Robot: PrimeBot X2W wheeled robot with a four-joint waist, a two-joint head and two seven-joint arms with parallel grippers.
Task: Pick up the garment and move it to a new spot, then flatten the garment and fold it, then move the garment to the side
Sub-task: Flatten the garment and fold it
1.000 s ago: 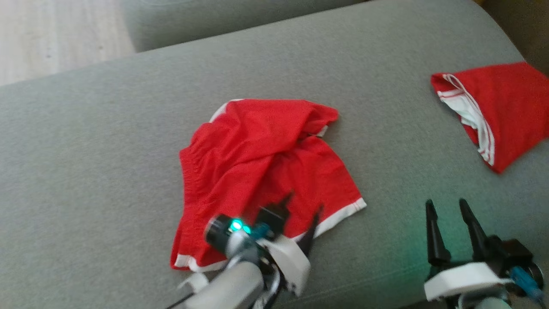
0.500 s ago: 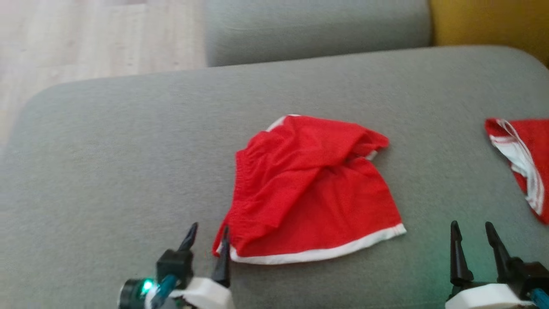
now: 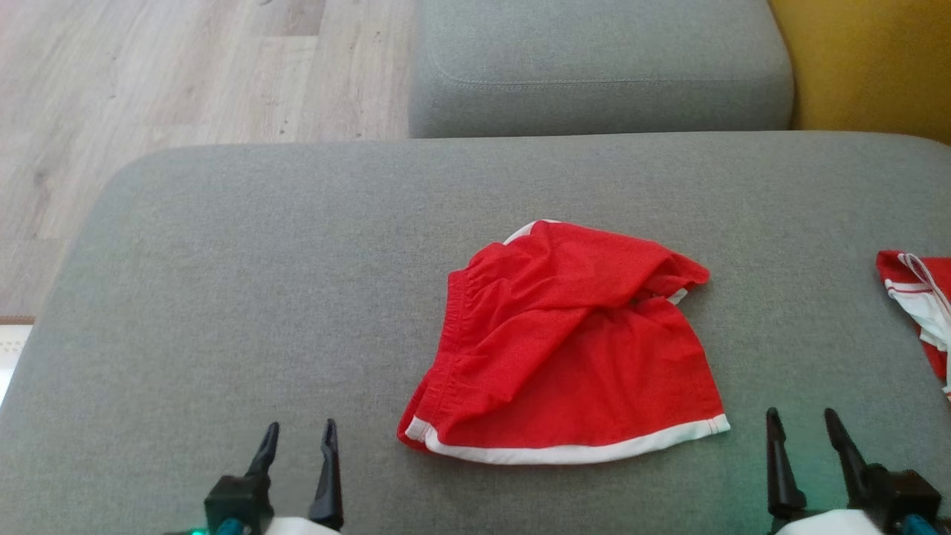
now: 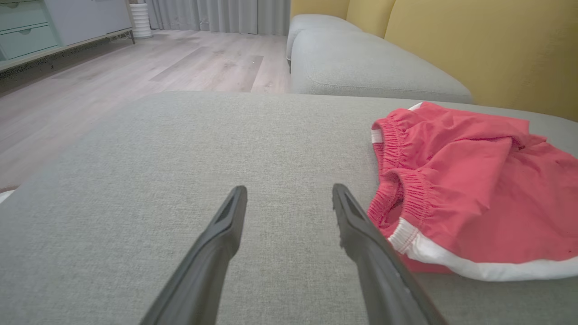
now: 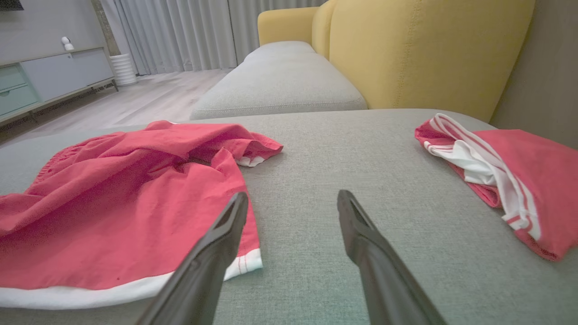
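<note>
Crumpled red shorts (image 3: 565, 349) with a white hem lie in the middle of the grey cushion (image 3: 260, 282), waistband to the left. The same shorts (image 4: 469, 185) fill the right half of the left wrist view, and the shorts (image 5: 117, 198) spread over the left side of the right wrist view. My left gripper (image 3: 297, 438) stands open at the lower left, apart from the shorts' near left corner. Just right of the hem's right end, my right gripper (image 3: 801, 425) is open and empty. Both hold nothing.
A second red garment (image 3: 921, 305) with white stripes, also (image 5: 501, 176), lies at the cushion's right edge. Behind the cushion is another grey seat (image 3: 594, 67) and a yellow backrest (image 3: 869, 67). Wooden floor (image 3: 148, 74) lies to the left, beyond the cushion's rounded edge.
The head camera has swung, shifting the whole picture right and down. My left gripper, which was over the shorts' near edge, has drawn back to the left, clear of them. The shorts still lie crumpled.
</note>
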